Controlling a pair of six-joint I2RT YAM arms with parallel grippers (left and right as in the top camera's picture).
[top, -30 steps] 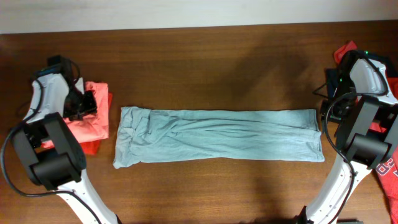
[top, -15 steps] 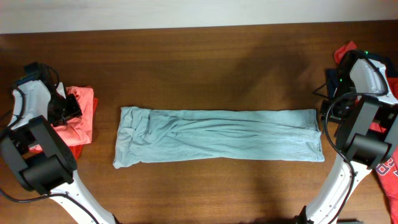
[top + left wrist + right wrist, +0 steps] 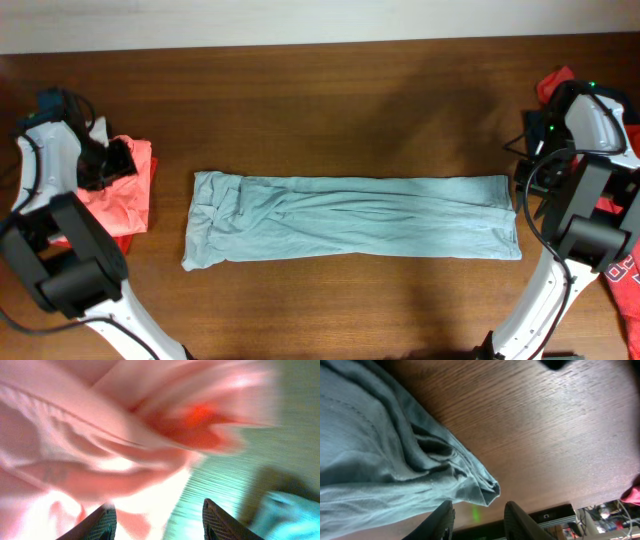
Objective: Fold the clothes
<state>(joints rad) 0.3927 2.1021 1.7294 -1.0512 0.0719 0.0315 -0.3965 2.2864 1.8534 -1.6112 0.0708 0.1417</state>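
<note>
The clothes include a pale grey-blue T-shirt (image 3: 350, 218) lying across the middle of the table as a long, lengthwise-folded strip. A coral-orange shirt (image 3: 118, 195) is bunched at the left. My left gripper (image 3: 110, 162) hovers over the coral shirt (image 3: 100, 435), open, with nothing between its fingers (image 3: 102, 522). At the strip's right end my right gripper (image 3: 532, 178) stands open. In the right wrist view the grey-blue shirt (image 3: 370, 460) has its corner just ahead of my right gripper (image 3: 479, 522), apart from its fingers (image 3: 442, 520).
Red clothing (image 3: 555, 82) lies at the far right behind the right arm. A red piece with white print (image 3: 626, 285) is at the right edge. The table's front edge (image 3: 555, 512) shows beyond the right gripper, with equipment below it.
The left gripper moved left and its jaws widened; the coral shirt shifted left with it. The right arm and the grey-blue shirt have not moved.
</note>
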